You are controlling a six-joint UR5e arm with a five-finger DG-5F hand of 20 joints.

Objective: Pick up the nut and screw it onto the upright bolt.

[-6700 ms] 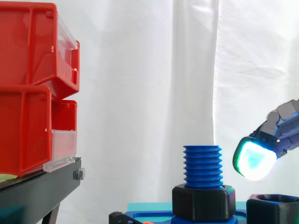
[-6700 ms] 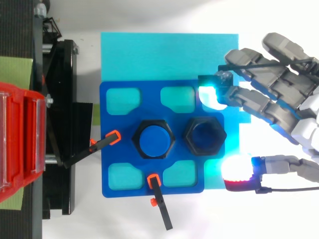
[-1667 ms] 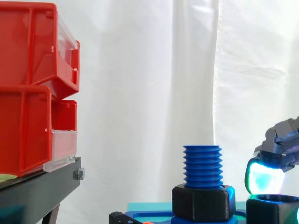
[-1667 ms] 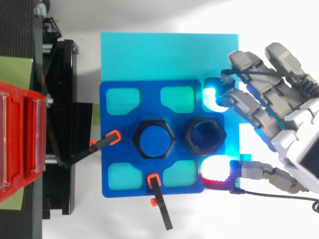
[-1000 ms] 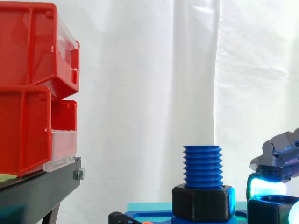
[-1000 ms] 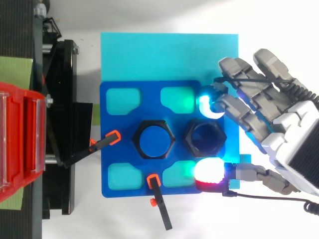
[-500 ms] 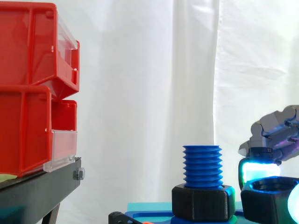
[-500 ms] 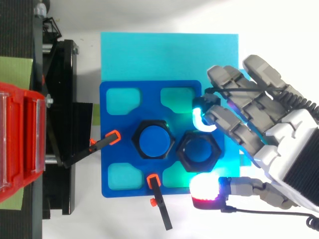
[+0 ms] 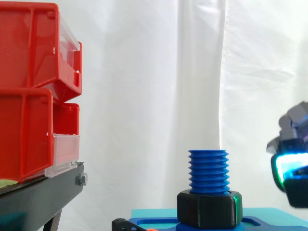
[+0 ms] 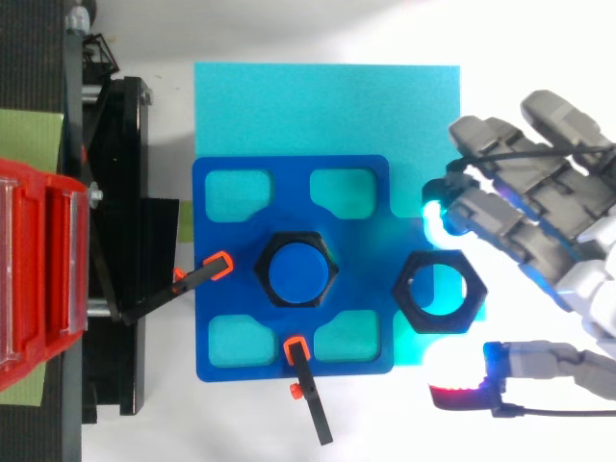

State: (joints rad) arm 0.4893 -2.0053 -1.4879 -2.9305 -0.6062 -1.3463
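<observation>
At the far left the red bins sit on the black stand. Next comes the blue plate, lying on a cyan mat, with two orange-tipped clamps at its left and lower edges. The blue bolt stands upright near the middle of the plate, its threads bare, with a black hex collar around its base. To its right, apart from it, is the nut. From above it lies over the right edge of the plate and the mat. In the side view it hangs clear of the plate, lower than the bolt's top. My hand reaches in from the right and pinches the nut between a cyan-glowing fingertip on its far side and my red-glowing thumb pad on its near side.
</observation>
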